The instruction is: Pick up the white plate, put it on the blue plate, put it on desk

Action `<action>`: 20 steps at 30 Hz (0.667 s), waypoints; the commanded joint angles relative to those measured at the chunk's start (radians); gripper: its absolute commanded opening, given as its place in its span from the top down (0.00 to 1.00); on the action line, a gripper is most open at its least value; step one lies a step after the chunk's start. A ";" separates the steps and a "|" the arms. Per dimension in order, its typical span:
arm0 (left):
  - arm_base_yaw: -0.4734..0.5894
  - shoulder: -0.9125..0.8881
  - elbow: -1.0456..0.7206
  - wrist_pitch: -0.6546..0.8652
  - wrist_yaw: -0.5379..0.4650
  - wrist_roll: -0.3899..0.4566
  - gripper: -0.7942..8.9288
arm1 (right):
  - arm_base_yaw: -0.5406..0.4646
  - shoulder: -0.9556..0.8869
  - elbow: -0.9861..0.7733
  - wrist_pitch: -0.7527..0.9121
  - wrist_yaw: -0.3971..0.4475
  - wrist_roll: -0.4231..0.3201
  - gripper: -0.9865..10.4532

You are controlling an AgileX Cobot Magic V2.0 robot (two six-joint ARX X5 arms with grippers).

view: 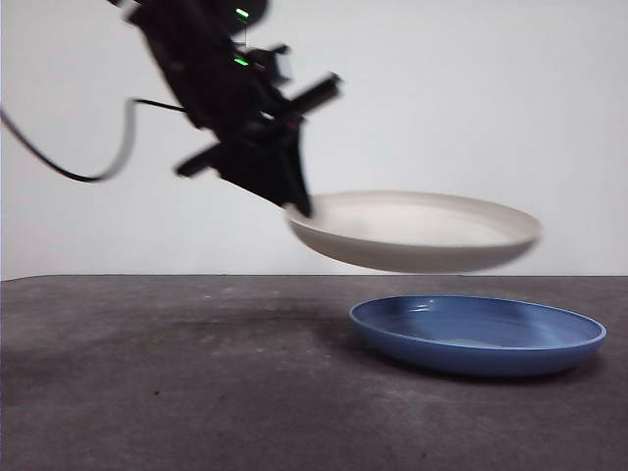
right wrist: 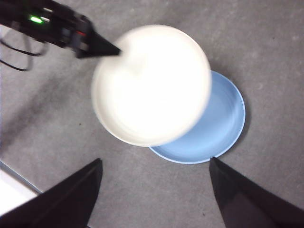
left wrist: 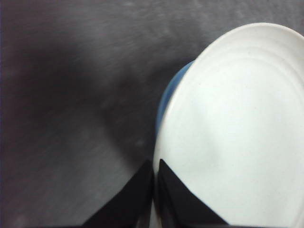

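My left gripper [view: 299, 204] is shut on the rim of the white plate [view: 417, 231] and holds it level in the air, above and a little left of the blue plate [view: 478, 335], which lies on the desk [view: 177, 383]. In the left wrist view the jaws [left wrist: 154, 173] pinch the white plate's [left wrist: 232, 137] edge, with a sliver of the blue plate [left wrist: 172, 88] beneath. In the right wrist view the white plate [right wrist: 151, 85] overlaps the blue plate [right wrist: 213, 128]. My right gripper [right wrist: 154, 190] is open and empty, high above the desk.
The desk's surface [right wrist: 266, 57] is rough and mottled. A black cable [view: 69, 157] hangs from the left arm. A pale strip at the desk's edge [right wrist: 12, 187] shows in the right wrist view.
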 commanded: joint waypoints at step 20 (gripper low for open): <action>-0.070 0.309 0.243 -0.032 -0.008 -0.015 0.91 | 0.003 -0.053 0.021 -0.061 0.054 0.011 0.60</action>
